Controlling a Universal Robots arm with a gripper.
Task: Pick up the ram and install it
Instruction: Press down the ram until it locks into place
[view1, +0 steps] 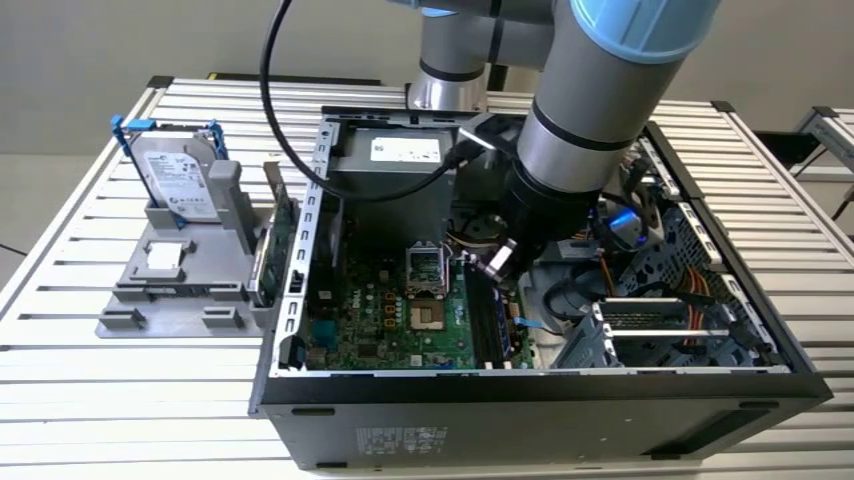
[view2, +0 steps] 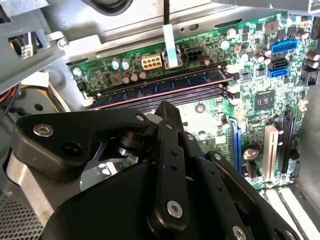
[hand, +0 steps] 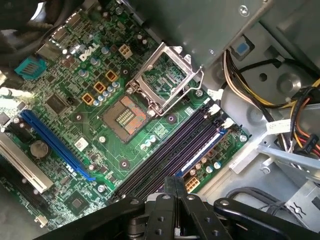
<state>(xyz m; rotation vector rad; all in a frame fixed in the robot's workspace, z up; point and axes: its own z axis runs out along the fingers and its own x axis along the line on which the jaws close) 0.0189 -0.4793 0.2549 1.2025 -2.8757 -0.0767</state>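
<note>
The open computer case (view1: 534, 400) lies on its side on the slatted worktop (view1: 80, 350), motherboard (view1: 387, 320) facing up so the memory slots can be reached from above. The ram (view2: 160, 85) sits in the outermost slot, seemingly seated. The arm reaches steeply down into the case, its end effector (view1: 497, 262) just above the slots; it is closed. Farther left, a grey fixture (view1: 174, 270) holds a hard drive (view1: 180, 175) upright.

No text can be made out with certainty. Pale labels sit on the silver hard drive (view1: 178, 172) and on the grey power supply (view1: 404, 150) in the exterior view, and a white logo mark sits on the green motherboard (hand: 87, 54) in the first wrist view.
</note>
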